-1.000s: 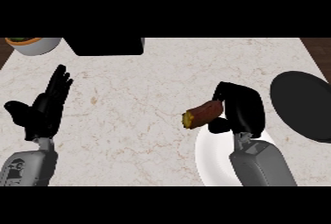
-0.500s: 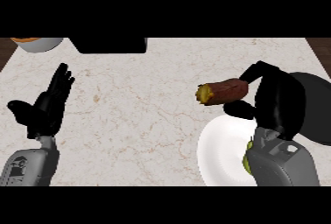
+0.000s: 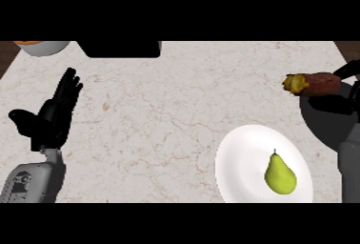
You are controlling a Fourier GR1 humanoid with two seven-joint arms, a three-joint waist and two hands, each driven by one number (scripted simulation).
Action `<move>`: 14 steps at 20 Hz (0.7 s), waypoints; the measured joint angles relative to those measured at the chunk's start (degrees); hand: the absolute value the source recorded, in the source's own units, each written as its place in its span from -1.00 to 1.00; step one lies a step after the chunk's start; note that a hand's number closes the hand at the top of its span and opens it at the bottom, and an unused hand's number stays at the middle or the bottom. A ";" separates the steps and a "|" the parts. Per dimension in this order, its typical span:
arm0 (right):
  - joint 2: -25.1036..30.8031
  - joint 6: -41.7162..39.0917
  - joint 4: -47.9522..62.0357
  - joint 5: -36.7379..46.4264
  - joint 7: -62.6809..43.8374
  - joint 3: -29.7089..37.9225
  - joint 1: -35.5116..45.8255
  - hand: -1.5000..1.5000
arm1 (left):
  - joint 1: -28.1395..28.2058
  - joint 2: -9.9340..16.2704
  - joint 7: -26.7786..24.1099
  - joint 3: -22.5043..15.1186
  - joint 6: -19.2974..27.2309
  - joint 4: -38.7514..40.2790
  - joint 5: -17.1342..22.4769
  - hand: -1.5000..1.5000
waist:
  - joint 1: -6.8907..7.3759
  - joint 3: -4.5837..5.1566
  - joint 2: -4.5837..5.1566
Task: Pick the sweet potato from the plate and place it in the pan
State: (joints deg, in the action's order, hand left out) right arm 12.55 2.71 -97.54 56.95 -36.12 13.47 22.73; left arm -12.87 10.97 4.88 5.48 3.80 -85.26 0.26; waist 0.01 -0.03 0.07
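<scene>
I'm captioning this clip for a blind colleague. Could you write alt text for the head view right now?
The robot's right hand holds a sweet potato at the counter's right edge, over a black pan. A white plate below holds a green pear. The left hand rests open at the left.

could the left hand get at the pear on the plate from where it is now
Probably not easily. The left hand rests open at the counter's far left, while the pear lies on the white plate at the lower right. Nothing stands between them, only bare counter, but the stretch across looks long.
</scene>
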 measured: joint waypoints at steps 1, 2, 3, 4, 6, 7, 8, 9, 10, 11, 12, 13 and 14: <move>1.64 1.14 2.32 -1.00 2.35 1.90 -0.33 1.00 | 0.09 0.31 0.27 0.24 -0.43 -0.18 0.35 0.00 | 0.08 -0.01 0.04; 3.20 1.83 4.90 -1.82 4.31 3.41 -0.15 1.00 | -0.38 0.24 0.62 0.25 -0.35 0.03 0.35 0.00 | 0.11 -0.02 0.07; 4.73 2.93 7.51 -2.13 6.33 4.75 -0.22 1.00 | -0.45 0.29 0.52 0.25 -0.40 -0.18 0.30 0.00 | 0.19 -0.02 0.10; 6.37 3.81 10.15 -2.05 8.07 5.88 -0.23 1.00 | -0.20 -0.10 0.54 -0.11 -0.07 -0.47 -0.03 0.00 | 0.29 -0.03 0.13; 8.68 7.26 16.12 -1.71 12.37 7.87 -0.99 1.00 | 0.12 -0.28 0.22 -0.19 -0.08 -0.50 -0.12 0.00 | 0.48 -0.04 0.22; 9.92 8.52 19.43 -1.52 13.89 8.69 -0.39 1.00 | 0.09 -0.34 -0.25 -0.17 -0.35 0.03 -0.01 0.00 | 0.55 -0.05 0.26; 10.93 10.56 22.91 -1.72 16.03 9.85 -0.17 1.00 | -0.35 -0.48 -0.39 -0.11 -0.23 0.59 -0.05 0.00 | 0.62 -0.05 0.33; 12.34 12.10 26.81 -2.03 18.15 11.01 0.56 1.00 | -0.48 -0.78 -0.33 -0.33 -0.22 0.39 -0.01 0.00 | 0.82 -0.08 0.39; 13.28 13.80 30.69 -2.39 20.22 11.89 1.48 1.00 | -1.43 -0.45 0.21 0.06 -0.48 0.69 0.37 0.00 | 0.91 -0.08 0.43; 14.32 15.35 34.50 -2.97 22.19 13.02 2.29 1.00 | -0.55 -0.64 0.01 -0.27 -0.47 0.20 0.12 0.00 | 1.14 -0.10 0.45; 15.33 16.78 38.24 -3.61 24.32 13.95 3.24 1.00 | 0.10 -0.18 0.03 0.00 -1.05 -0.30 0.47 0.00 | 1.28 -0.11 0.45; 16.26 18.31 42.02 -4.09 26.56 14.78 4.08 1.00 | -0.46 -0.30 -0.25 -0.02 -1.01 0.42 0.37 0.00 | 1.33 -0.11 0.52; 17.42 19.49 45.72 -4.83 28.62 15.84 5.17 1.00 | -0.51 -0.45 0.10 -0.21 -1.14 0.14 0.48 0.00 | 1.55 -0.15 0.59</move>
State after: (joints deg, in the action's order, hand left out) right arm 29.96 22.19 -51.82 52.12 -7.51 29.32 27.90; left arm -13.38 10.52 4.98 5.27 2.66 -85.12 0.75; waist 1.56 -0.18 0.66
